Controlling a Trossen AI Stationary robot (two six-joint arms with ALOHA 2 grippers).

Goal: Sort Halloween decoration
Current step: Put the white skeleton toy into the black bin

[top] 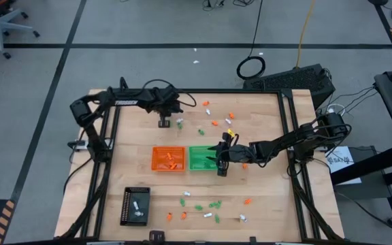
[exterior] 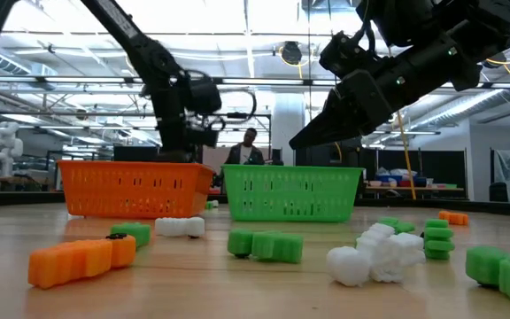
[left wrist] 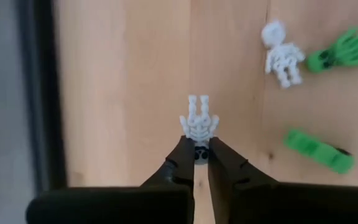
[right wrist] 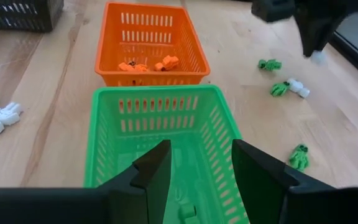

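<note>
A: Where the wooden table runs bare, we log the Halloween decoration as a loose scatter: tiny orange, green and white trinkets, one group toward the far edge by the left arm, another along the near edge. Largest pieces we see are the square trays at mid-table, the orange tray just left of the green tray, with a black tray near the front left corner.

B: We add that the orange tray holds a few orange pieces; the black tray holds two white ones. Beyond the table we note grey floor with dark lines, a black cable loop, and in the low view a bright hall with a person standing behind the trays.

A: Arm poses next. We see the left arm reaching along the far edge, its left gripper pointed down at the wood, fingers pinched on the head of a white skeleton, whose legs stick out past the tips.

B: We see the right arm stretched in from the right side, the right gripper hovering over the green tray, fingers spread apart, nothing visible between them.

A: Smallest noted: a second skeleton just beside a green trinket.
</note>
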